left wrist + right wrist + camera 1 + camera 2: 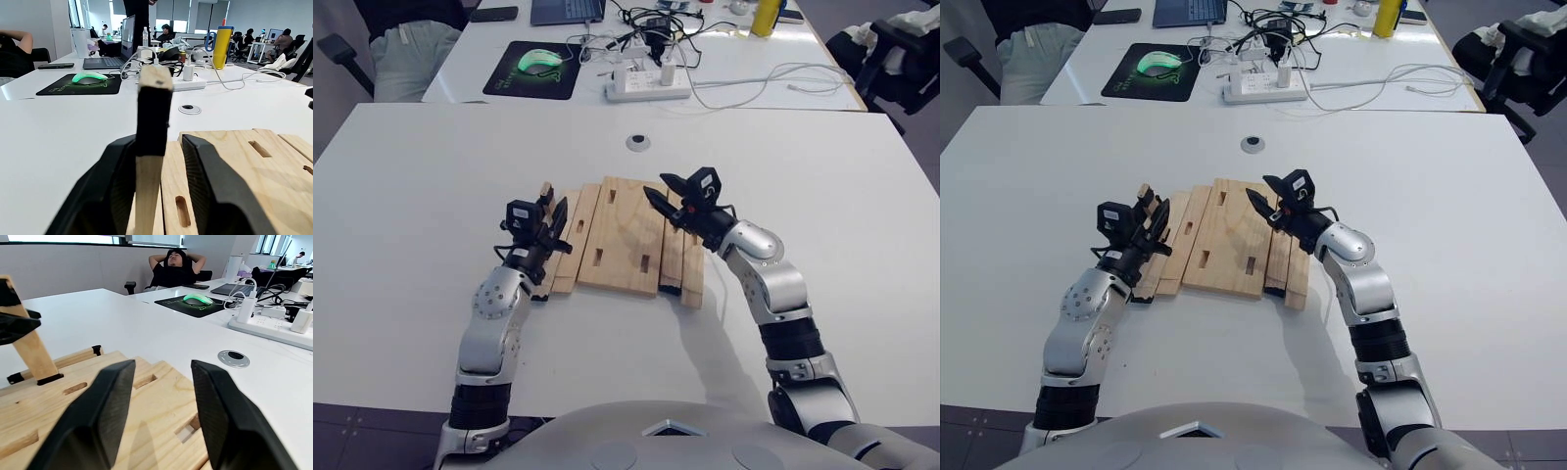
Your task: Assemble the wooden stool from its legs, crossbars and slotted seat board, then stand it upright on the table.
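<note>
One wooden leg (pixel 154 98) stands loose in the open left pincer (pixel 554 211), tilted above the white worktop (pixel 431 196). Between that and the gaping right pincer (pixel 658 188) lie two slotted slats (pixel 576 245) and one four-slot seat board (pixel 625 235). Two bars (pixel 683 266) rest beneath the right wrist. Behind, a second desk holds one power strip (pixel 646 83).
</note>
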### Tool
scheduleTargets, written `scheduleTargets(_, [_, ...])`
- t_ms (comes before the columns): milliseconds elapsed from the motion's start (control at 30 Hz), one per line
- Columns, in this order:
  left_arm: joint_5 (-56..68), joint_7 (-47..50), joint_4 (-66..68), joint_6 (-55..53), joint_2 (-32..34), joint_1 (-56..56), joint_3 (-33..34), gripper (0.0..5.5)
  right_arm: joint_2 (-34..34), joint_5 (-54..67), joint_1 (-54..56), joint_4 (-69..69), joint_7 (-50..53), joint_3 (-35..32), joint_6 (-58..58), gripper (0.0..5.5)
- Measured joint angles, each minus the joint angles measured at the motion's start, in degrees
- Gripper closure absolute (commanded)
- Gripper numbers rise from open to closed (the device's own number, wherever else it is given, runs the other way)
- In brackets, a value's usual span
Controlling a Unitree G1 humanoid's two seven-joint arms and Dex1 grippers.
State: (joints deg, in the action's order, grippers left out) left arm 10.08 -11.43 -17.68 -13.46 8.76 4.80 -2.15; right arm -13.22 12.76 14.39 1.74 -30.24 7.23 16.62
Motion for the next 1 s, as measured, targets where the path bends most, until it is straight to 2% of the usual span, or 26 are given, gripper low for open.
scheduleTargets(200, [-0.1, 0.0, 0.0, 2.0, 0.0, -0.1, 0.9, 2.38, 0.0, 0.0, -0.6, -0.1, -0.3, 0.0, -0.2, 3.36])
scheduleTargets(267, [0.0, 0.0, -0.3, 2.2, 0.2, -0.5, 1.6, 2.24, 0.1, 0.0, -0.6, -0.4, -0.4, 0.0, -0.5, 3.36])
scheduleTargets(700, [6.0, -0.1, -6.0, -5.6, 2.3, -15.7, 7.2, 2.24, 1.4, -1.1, -2.2, -3.5, 0.5, 0.0, -3.6, 3.36])
scheduleTargets(1000, [16.2, -2.4, 1.2, -16.9, 5.4, -27.8, 13.3, 3.46, 2.5, -1.2, -2.4, -4.9, 1.5, -0.1, -4.7, 3.36])
